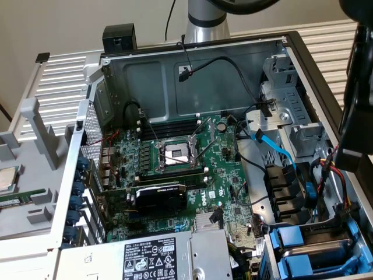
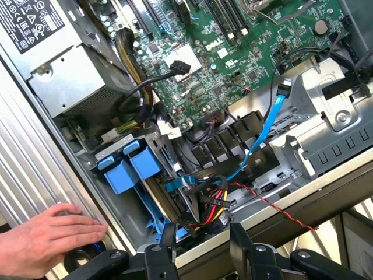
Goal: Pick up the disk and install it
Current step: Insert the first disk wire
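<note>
Exterior view, going left to right: over at 9 o'clock there's a grey holder point(image 1: 35, 146) with a small processor chip point(image 1: 6, 178) parked in it, nothing to do with this job. In the middle of the open case point(image 1: 192, 64) is the motherboard point(image 1: 233, 192), with the black graphics card point(image 1: 160, 197) at 6 o'clock from the CPU socket point(image 1: 175, 154) and the power supply point(image 1: 157, 256) further out the same way. The bit that matters is at 5 o'clock. The disk point(image 1: 315, 245) sits on edge in the drive bay at the case's corner, blue end tabs facing the motherboard. The arm point(image 1: 355, 87) hangs over that side at 3 o'clock.

Wrist view is on that same corner. A person's hand point(image 2: 44, 239) rests on a round black device on the table beside the case. The disk is down in its slot, with the power supply's cable bundle on one side and red and yellow wires point(image 2: 213, 204) just beside it on the other. The tool point(image 2: 202, 236) hovers over the case edge near it, fingers spread apart with nothing between them, so it's gripping nothing.

My read: the pick-up and the drop into the bay look done. I can't tell whether it's pushed fully home or cabled up. The blue data cable point(image 2: 262, 128) runs nearby, but I can't see it reaching the disk.
</note>
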`<state>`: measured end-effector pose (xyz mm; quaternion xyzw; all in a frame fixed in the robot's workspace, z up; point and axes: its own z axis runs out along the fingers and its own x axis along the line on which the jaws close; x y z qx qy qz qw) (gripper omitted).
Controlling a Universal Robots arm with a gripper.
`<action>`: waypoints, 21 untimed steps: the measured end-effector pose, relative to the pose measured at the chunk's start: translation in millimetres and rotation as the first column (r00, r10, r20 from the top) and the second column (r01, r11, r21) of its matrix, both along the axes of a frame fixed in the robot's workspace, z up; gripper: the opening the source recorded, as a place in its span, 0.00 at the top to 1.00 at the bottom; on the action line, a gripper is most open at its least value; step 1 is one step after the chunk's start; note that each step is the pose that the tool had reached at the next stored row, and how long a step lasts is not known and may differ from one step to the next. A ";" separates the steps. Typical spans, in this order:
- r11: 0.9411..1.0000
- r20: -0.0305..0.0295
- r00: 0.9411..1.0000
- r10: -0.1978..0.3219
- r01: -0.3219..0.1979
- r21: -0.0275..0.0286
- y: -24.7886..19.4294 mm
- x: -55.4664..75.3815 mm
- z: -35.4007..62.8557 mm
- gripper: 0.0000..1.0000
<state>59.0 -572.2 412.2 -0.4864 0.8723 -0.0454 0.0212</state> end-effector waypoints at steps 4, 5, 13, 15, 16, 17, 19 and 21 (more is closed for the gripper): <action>1.000 0.000 1.000 0.000 0.000 0.000 0.0 0.0 0.0 0.51; 1.000 0.000 1.000 0.000 0.000 0.000 0.0 0.0 0.0 0.51; 1.000 0.010 1.000 0.013 -0.013 0.020 -1.8 -1.9 0.0 0.51; 0.999 0.010 1.000 0.022 -0.022 0.036 -2.4 -3.0 -0.1 0.51; 0.999 0.010 1.000 0.028 -0.028 0.043 -2.6 -3.7 -0.1 0.51; 0.998 0.010 0.999 0.035 -0.035 0.048 -2.8 -4.6 -0.1 0.51; 0.997 0.011 0.999 0.052 -0.052 0.051 -3.0 -6.8 0.0 0.51; 0.996 0.010 0.997 0.074 -0.074 0.051 -3.0 -7.4 -0.3 0.51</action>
